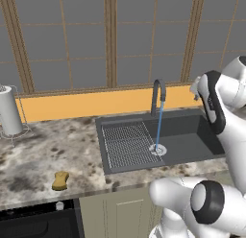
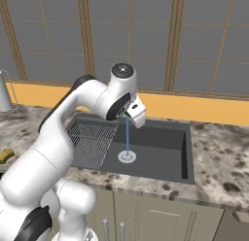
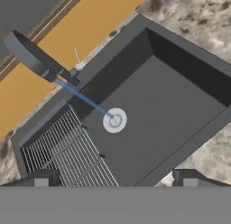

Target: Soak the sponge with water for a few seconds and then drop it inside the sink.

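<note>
Sponge not yet fetched; water already runs.
Gripper (image 3: 115, 178) hangs spread and empty over the sink (image 1: 192, 124); the arm should swing left to the sponge (image 1: 60, 180) on the counter (image 1: 43, 155), approaching from above.

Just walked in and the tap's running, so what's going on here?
The robot is meant to wet a sponge and drop it in the sink, but it holds nothing yet. Its gripper is open and empty above the basin. Water runs from the faucet onto the drain. The sponge lies on the counter left of the sink, untouched.
</note>
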### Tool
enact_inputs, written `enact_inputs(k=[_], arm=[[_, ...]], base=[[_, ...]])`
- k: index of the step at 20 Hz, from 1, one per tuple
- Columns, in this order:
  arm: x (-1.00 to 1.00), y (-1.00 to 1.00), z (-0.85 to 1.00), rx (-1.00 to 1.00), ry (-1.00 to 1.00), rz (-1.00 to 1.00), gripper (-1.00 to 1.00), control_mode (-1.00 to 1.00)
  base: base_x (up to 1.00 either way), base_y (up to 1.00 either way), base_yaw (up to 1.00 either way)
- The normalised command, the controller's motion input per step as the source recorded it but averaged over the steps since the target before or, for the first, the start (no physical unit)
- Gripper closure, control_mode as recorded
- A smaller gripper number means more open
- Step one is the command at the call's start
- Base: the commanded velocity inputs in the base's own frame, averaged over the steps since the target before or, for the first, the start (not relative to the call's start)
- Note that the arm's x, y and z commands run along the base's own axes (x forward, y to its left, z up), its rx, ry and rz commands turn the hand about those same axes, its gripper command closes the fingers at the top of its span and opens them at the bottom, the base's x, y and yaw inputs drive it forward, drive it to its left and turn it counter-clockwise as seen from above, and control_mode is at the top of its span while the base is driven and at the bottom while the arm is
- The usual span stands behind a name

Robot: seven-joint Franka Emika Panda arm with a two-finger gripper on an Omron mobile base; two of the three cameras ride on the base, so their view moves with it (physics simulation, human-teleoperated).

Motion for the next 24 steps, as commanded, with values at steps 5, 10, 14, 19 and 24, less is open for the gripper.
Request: enact_inputs(k=[5, 10, 14, 19, 24], arm=[[-0.29, 0.58, 0.0, 0.0, -0.01, 0.22, -1.0, -1.0], [-0.25, 0.69, 0.02, -0.01, 0.0, 0.23, -1.0, -1.0], [-0.14, 0.76, 0.0, -0.02, 0.0, 0.2, -1.0, -1.0], [-0.01, 0.9, 0.0, 0.0, 0.0, 0.2, -1.0, -1.0], [0.0, 0.99, 0.0, 0.0, 0.0, 0.19, -1.0, -1.0]], base=[[0.0, 0.0, 0.0], [0.0, 0.0, 0.0], [0.0, 0.0, 0.0], [0.0, 0.0, 0.0], [0.0, 0.0, 0.0]])
